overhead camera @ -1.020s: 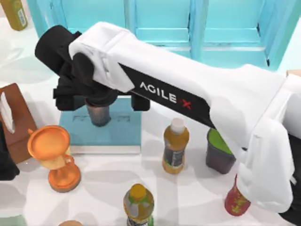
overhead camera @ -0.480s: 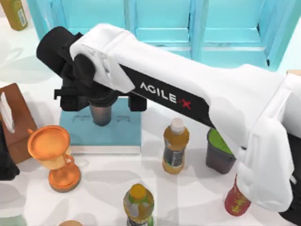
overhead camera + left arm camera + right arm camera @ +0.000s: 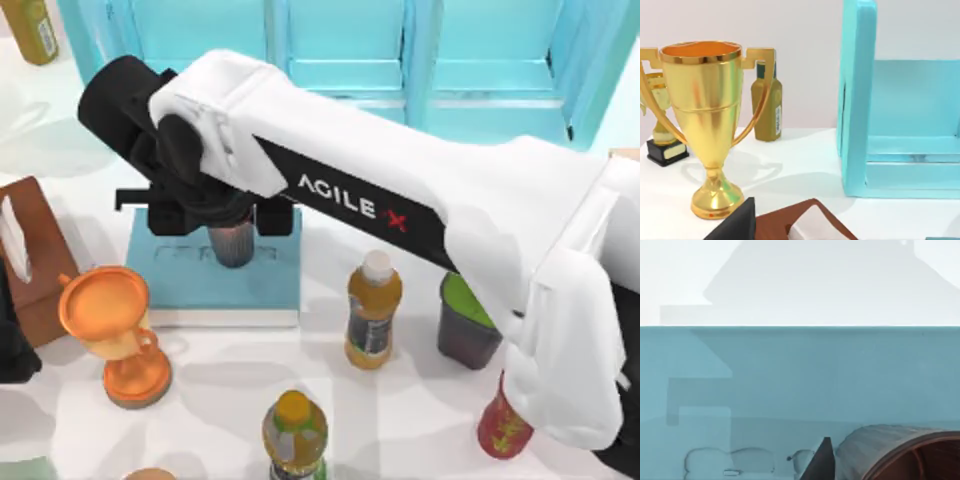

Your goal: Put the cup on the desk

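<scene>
The cup [image 3: 232,247] is a small dark brown-grey tumbler, upright on the light-blue book [image 3: 262,285] at the left of the white desk [image 3: 215,385]. My right arm reaches across the table, and my right gripper [image 3: 229,226] stands above the cup, shut on the cup from above. The wrist hides the rim in the top view. In the right wrist view the cup [image 3: 900,452] shows its ribbed wall and reddish inside beside one dark fingertip [image 3: 822,462], with the book [image 3: 790,380] behind. My left arm is parked at the left edge.
An orange trophy [image 3: 110,330] and a brown tissue box [image 3: 30,255] stand left of the book. Bottles [image 3: 373,310] [image 3: 295,435] [image 3: 503,425] and a dark bin [image 3: 465,325] stand on the front and right. A turquoise shelf [image 3: 400,50] lines the back.
My right gripper has closed in on the cup, pushing it a little to the right on the book. The left arm and the other things have not moved.
</scene>
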